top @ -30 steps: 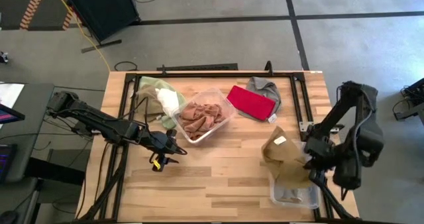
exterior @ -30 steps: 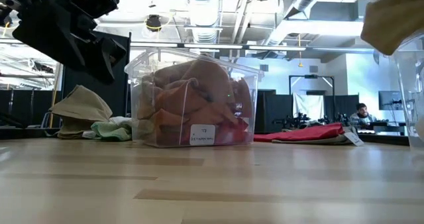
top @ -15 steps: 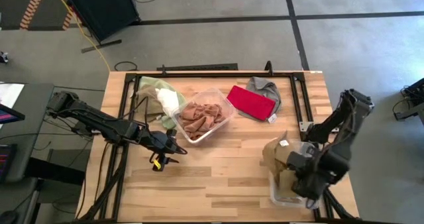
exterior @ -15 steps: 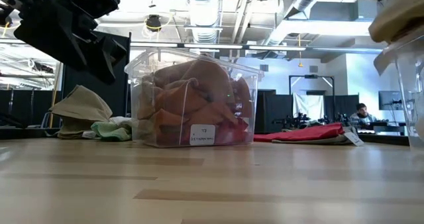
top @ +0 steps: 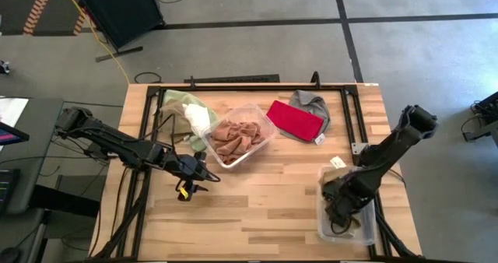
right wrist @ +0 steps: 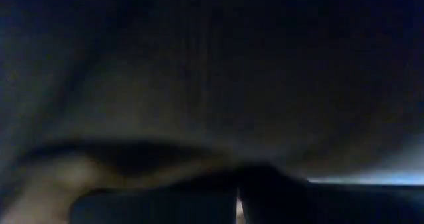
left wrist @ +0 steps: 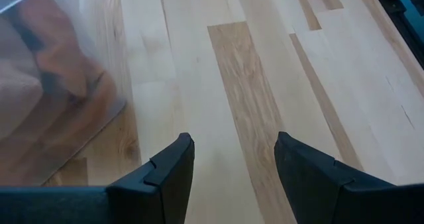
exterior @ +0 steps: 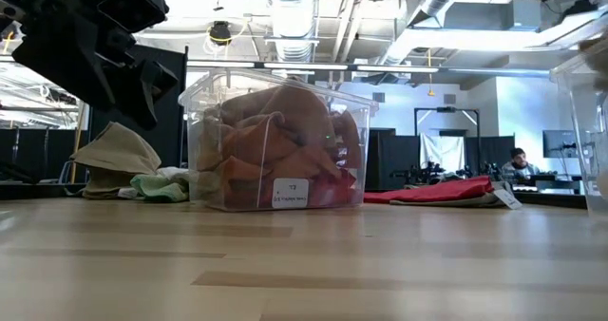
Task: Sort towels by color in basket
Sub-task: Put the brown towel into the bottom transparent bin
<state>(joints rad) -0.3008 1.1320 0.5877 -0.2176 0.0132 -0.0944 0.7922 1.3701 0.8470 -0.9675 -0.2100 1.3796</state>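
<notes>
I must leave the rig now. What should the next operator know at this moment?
Right end effector: shut, pushed down inside the clear bin at the table's right front corner, pressing the tan-brown towel in; whether it grips the towel is unclear.
Left end effector: open, empty, above bare wood beside the central clear bin.
Done: rust-orange towels fill the central bin.
Left: red towel lying on grey towel, plus pale green towel and white towel, all loose on the table.
</notes>
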